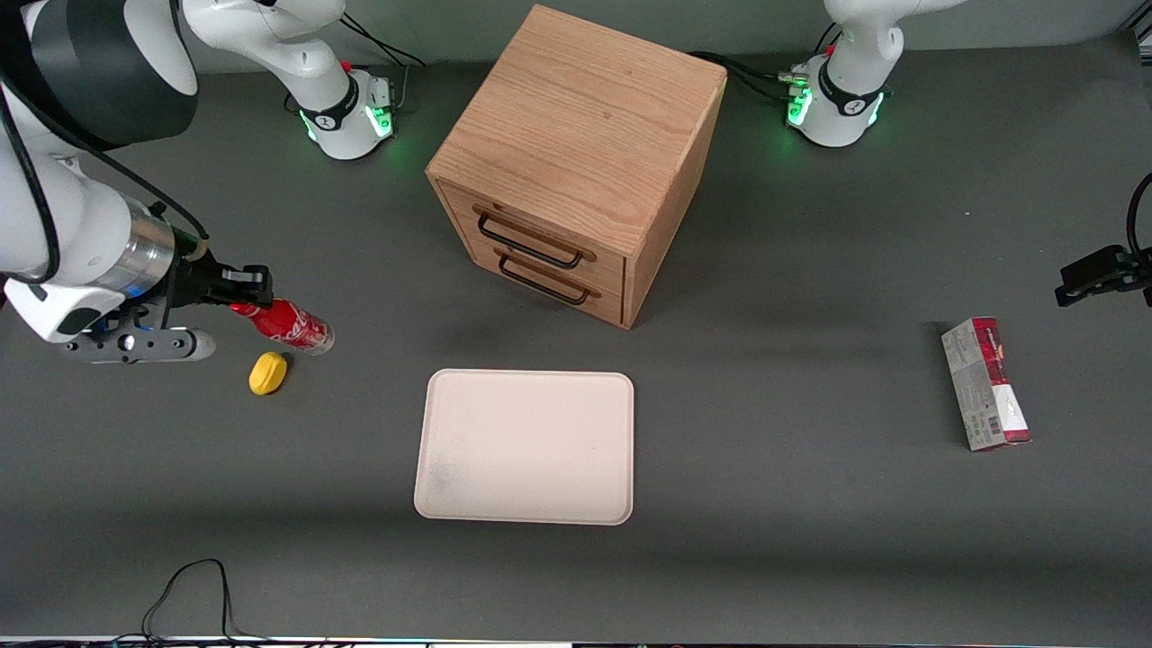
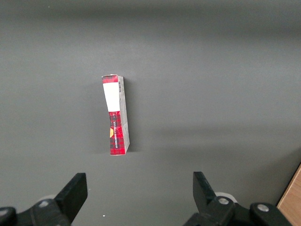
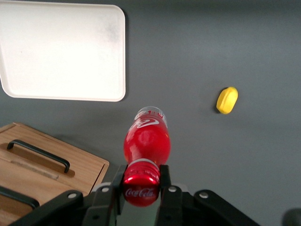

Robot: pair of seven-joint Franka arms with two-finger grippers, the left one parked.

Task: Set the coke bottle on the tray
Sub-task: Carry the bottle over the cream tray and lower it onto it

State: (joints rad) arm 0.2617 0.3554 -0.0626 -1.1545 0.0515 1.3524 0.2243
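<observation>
Starting at the working arm's end of the table in the front view, the gripper [image 1: 245, 290] has its two fingers closed on the neck of the single coke bottle [image 1: 290, 326], just under the red cap; the right wrist view shows the gripper [image 3: 141, 181] with a finger pressed on either side of the coke bottle [image 3: 146, 143], whose clear base points away from the wrist. The bottle is nearly upright, cap end toward the arm; its base is off the table. Just beside it, nearer the front camera, lies one small yellow object [image 1: 268, 373], apart from the bottle. Next along comes the one tray [image 1: 526, 447], flat on the table with nothing on it, well apart from the bottle. Farther from the camera than the tray stands one wooden cabinet [image 1: 580, 153] with two drawers, each with one dark handle, both shut. Toward the parked arm's end lies one red-and-grey carton [image 1: 985, 383], on its side and alone, well apart from everything else on the table.
</observation>
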